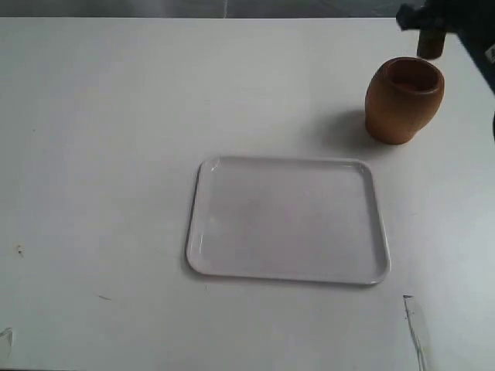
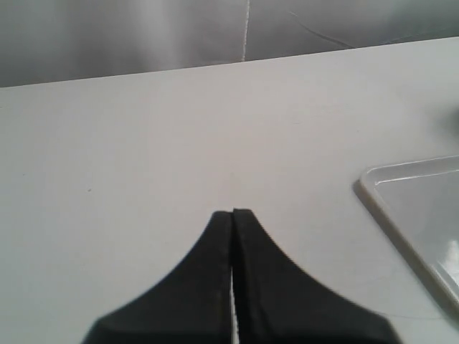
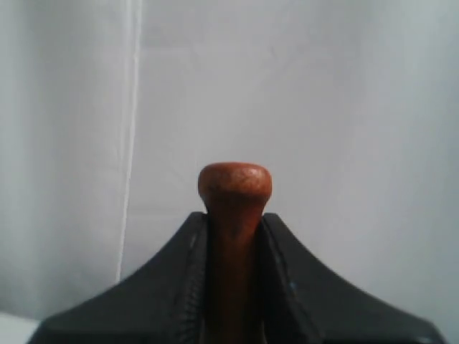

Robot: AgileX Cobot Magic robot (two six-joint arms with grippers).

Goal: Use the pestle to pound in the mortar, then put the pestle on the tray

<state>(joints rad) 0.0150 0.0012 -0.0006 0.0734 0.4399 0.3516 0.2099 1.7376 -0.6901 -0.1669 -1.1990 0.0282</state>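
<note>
Right end effector (image 3: 234, 222) pinches the pestle (image 3: 234, 183) handle near the mortar (image 1: 404, 99) mouth; pounding seems next, needing a centred descent. Left end effector (image 2: 233, 213) pressed together, empty.

no readable text or labels

Squeezed tight between two black jaws, one on each side: the pestle (image 3: 234, 244). Thin red-brown handle (image 3: 234, 279) pinched, round knob (image 3: 234, 179) poking out past them. Behind, a pale grey backdrop (image 3: 358, 107) with one white line (image 3: 130, 143).
</note>
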